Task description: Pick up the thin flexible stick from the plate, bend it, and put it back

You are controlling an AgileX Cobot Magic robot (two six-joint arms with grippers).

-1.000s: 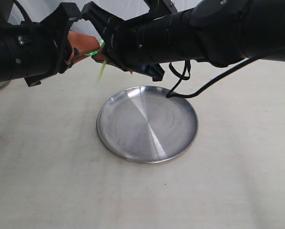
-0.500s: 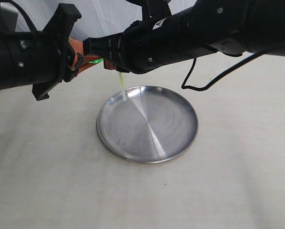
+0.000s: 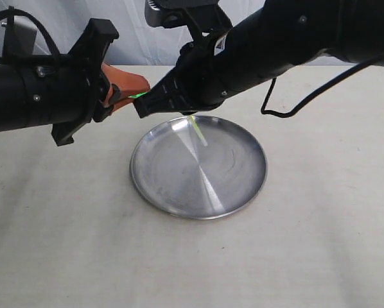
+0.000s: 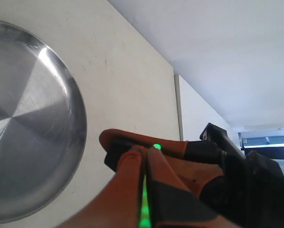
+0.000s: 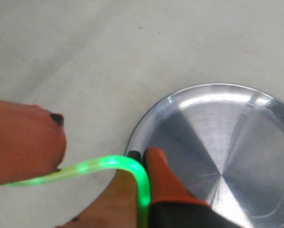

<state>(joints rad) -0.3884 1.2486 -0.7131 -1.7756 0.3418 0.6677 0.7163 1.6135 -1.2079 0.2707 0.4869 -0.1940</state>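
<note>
Both grippers hold the thin flexible stick in the air, just beyond the plate's [image 3: 179, 186] far-left rim. My left gripper [image 3: 129, 87] has its orange fingers shut on one glowing green end [image 4: 144, 209]. Close beside it, my right gripper [image 3: 144, 101] is shut on the stick further along. Between the two grips the stick [image 5: 108, 164] curves in a sharp bend. Its free yellow-green end [image 3: 198, 131] pokes out over the plate. The left wrist view shows the left gripper [image 4: 144, 154] beside the plate [image 4: 23, 142]. In the right wrist view the right gripper [image 5: 143, 159] is at the plate's [image 5: 237, 142] rim.
The plate lies on a beige cloth-covered table [image 3: 320, 244]. A black cable [image 3: 288, 109] loops down from the right arm near the plate's far-right rim. A white backdrop [image 3: 134, 25] stands behind the table.
The right arm has swung down and to the right while the left stayed near. The stick's free end moved from left of the plate to over it, and the bend has opened out.
</note>
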